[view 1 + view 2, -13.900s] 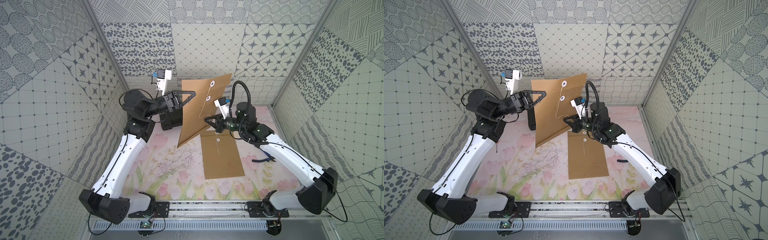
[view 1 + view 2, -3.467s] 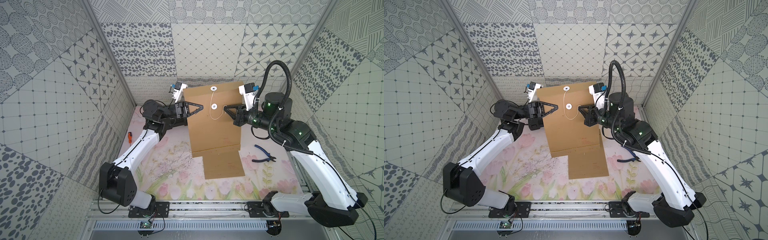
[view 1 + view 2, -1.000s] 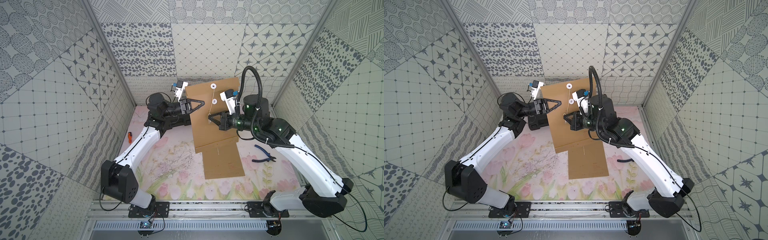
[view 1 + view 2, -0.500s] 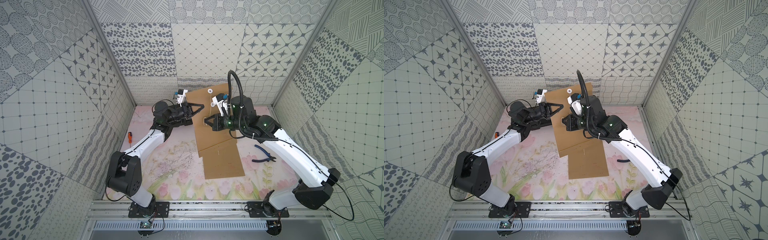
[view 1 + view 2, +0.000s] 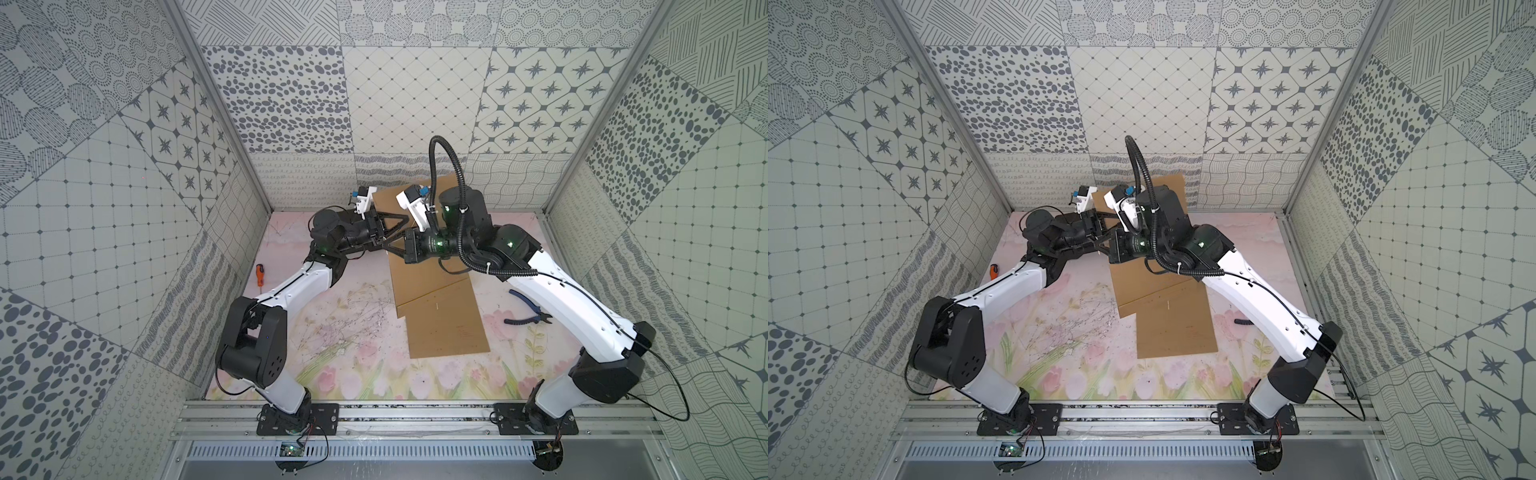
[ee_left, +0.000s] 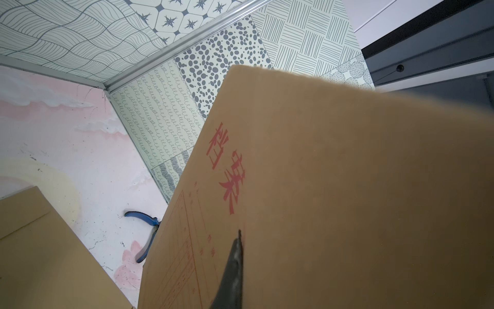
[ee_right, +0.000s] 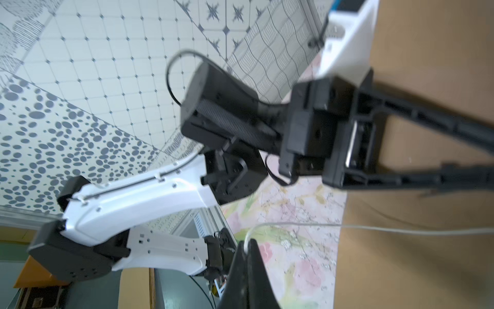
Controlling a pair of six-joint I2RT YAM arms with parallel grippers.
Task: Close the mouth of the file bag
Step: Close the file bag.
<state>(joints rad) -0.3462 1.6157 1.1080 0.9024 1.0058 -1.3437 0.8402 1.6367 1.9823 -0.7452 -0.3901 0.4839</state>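
The brown file bag is tilted, its near end in the air above a second brown bag that lies flat on the flowered mat. My left gripper is shut on the tilted bag's left edge; in the left wrist view the bag's red-printed face fills the frame beside one dark finger. My right gripper is shut on the bag's white string, which runs taut across to the bag. In both top views the right arm hides the bag's mouth and its buttons.
Blue-handled pliers lie on the mat right of the bags. An orange-handled screwdriver lies by the left wall. The patterned back wall stands close behind the bag's upper edge. Both wrists are crowded together over the bag.
The left gripper has come down, and the bag now leans much flatter. The right gripper has moved left with the string, and its arm now covers the buttons.
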